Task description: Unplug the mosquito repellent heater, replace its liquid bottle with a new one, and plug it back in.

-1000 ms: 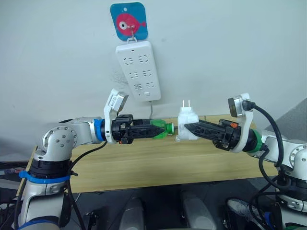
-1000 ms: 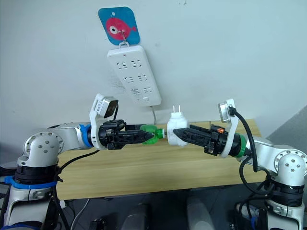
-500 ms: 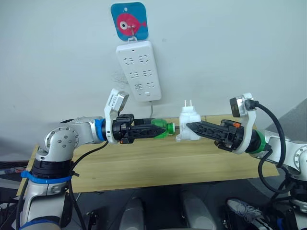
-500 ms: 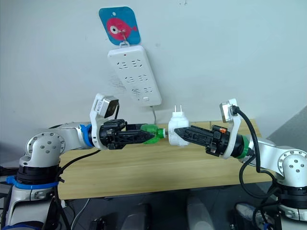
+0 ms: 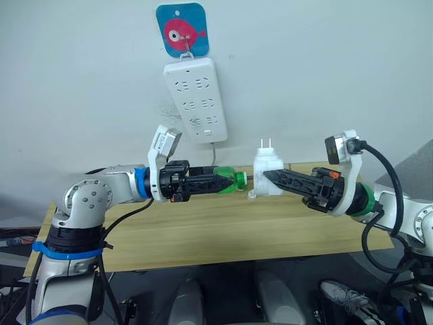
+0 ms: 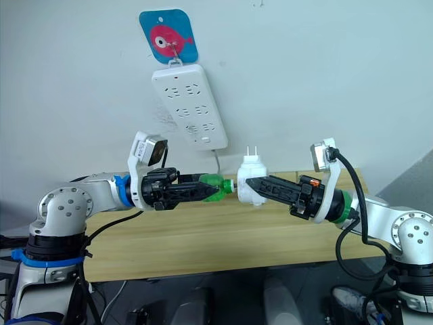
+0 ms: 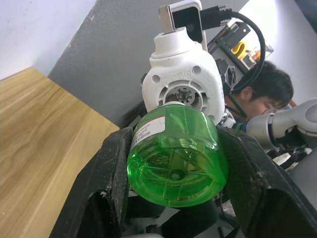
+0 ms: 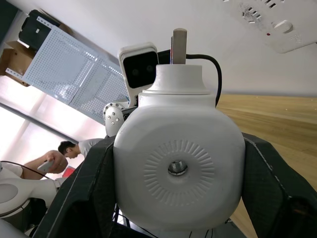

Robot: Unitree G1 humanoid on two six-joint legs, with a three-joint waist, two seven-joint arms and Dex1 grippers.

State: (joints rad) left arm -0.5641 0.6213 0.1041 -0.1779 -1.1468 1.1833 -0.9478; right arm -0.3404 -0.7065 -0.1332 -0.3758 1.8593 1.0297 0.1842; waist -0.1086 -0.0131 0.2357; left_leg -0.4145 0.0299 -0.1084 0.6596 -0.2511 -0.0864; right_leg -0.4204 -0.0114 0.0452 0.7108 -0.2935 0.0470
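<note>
- Left gripper [image 5: 226, 182] clamps the green translucent plastic liquid bottle [image 7: 173, 153]; its neck is visible.
- Right gripper [image 5: 265, 177] clasps the small white rounded mosquito repellent heater [image 8: 178, 168], covering its sides.

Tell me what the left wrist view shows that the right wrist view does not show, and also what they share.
The left wrist view alone shows the green liquid bottle clamped in the left gripper, its neck pointing at the threaded socket on the heater's underside. The right wrist view alone shows the heater's round ribbed face and part of the white power strip on the wall, with the right gripper clamped on the heater. Both show the mosquito repellent heater, its plug end, the wooden table and a person in the background.
</note>
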